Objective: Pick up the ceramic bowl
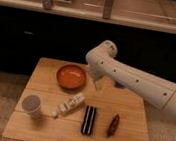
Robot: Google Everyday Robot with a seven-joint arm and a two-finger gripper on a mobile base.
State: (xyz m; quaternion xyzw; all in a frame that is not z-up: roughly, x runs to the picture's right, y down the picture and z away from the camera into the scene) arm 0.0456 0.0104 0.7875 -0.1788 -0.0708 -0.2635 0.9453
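The ceramic bowl (71,77), round, shallow and orange-brown, rests on the wooden table (126,104) near its back edge, left of centre. My white arm reaches in from the right, bends above the table's back edge and points down. The gripper (97,85) hangs just right of the bowl's rim, well above the tabletop, open and holding nothing. The bowl is untouched and in full view.
A white paper cup (31,104) stands at the front left. A small white bottle (69,105) lies on its side in front of the bowl. A black rectangular object (89,120) and a dark brown oblong object (114,125) lie front centre. A dark counter runs behind the table.
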